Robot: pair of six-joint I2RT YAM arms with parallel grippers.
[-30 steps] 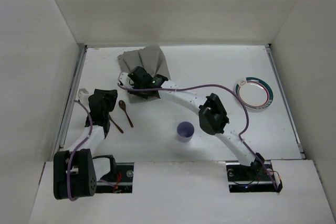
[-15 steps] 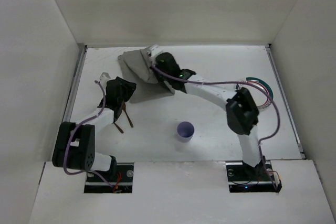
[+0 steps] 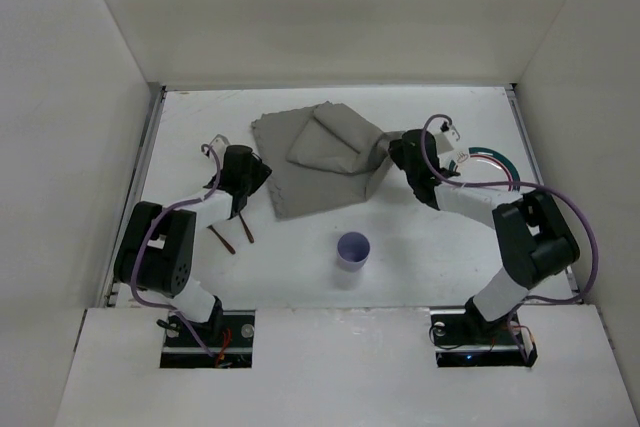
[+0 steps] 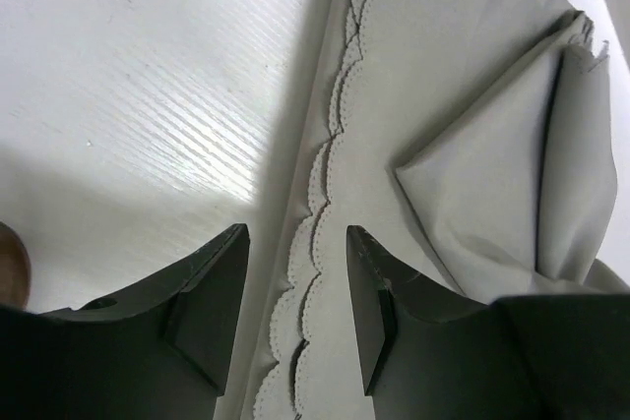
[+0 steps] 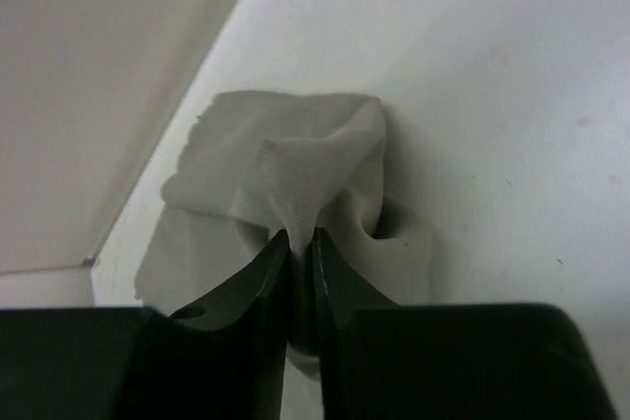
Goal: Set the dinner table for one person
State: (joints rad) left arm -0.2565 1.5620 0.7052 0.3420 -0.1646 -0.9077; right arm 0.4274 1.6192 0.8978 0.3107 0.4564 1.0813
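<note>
The grey cloth placemat (image 3: 320, 162) lies partly unfolded on the white dinner table (image 3: 430, 247), with one flap still folded over at its top. My right gripper (image 3: 392, 155) is shut on the placemat's right corner; in the right wrist view (image 5: 300, 243) the bunched cloth (image 5: 285, 169) is pinched between the jaws. My left gripper (image 3: 262, 179) is open at the placemat's left edge. In the left wrist view (image 4: 295, 282) its fingers straddle the scalloped hem (image 4: 330, 159) without touching it.
A purple cup (image 3: 351, 249) stands in front of the placemat. A white plate with a green rim (image 3: 497, 169) lies at the right, partly behind my right arm. Two brown utensils (image 3: 243, 229) lie by my left arm. Metal rails (image 3: 140, 187) edge the table.
My right arm has swung from left to right with the placemat in its grip, drawing the cloth open across the table. My left gripper has moved up to the placemat's left edge.
</note>
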